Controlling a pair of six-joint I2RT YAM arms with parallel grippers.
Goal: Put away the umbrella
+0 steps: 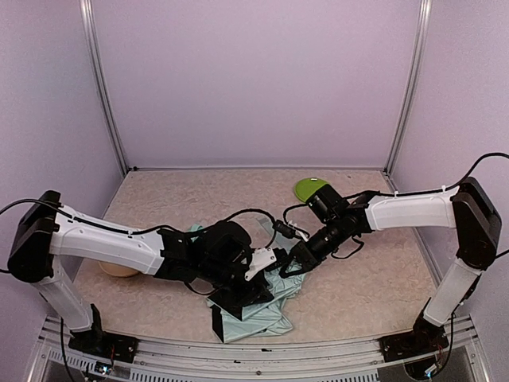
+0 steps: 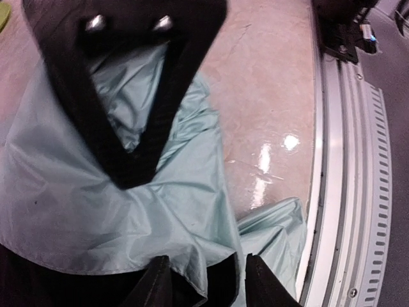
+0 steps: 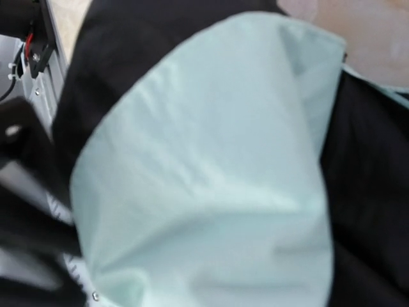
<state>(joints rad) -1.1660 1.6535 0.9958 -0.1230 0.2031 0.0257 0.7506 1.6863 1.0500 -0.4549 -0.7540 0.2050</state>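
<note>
The umbrella (image 1: 258, 314) lies collapsed on the table near the front edge, its pale mint fabric crumpled and black lining showing. My left gripper (image 1: 262, 269) is over it, and in the left wrist view (image 2: 209, 281) its fingers (image 2: 156, 284) have a fold of fabric (image 2: 96, 204) and lining between them. My right gripper (image 1: 291, 263) meets it from the right. In the left wrist view the right gripper's fingers show as a black V over the fabric (image 2: 131, 176). Mint fabric (image 3: 211, 173) fills the right wrist view and hides that gripper's fingers. The shaft and handle are hidden.
A green plate (image 1: 312, 189) sits at the back right behind the right wrist. A tan bowl (image 1: 118, 270) lies under the left forearm. The metal front rail (image 2: 332, 160) runs close beside the umbrella. Purple walls enclose the table.
</note>
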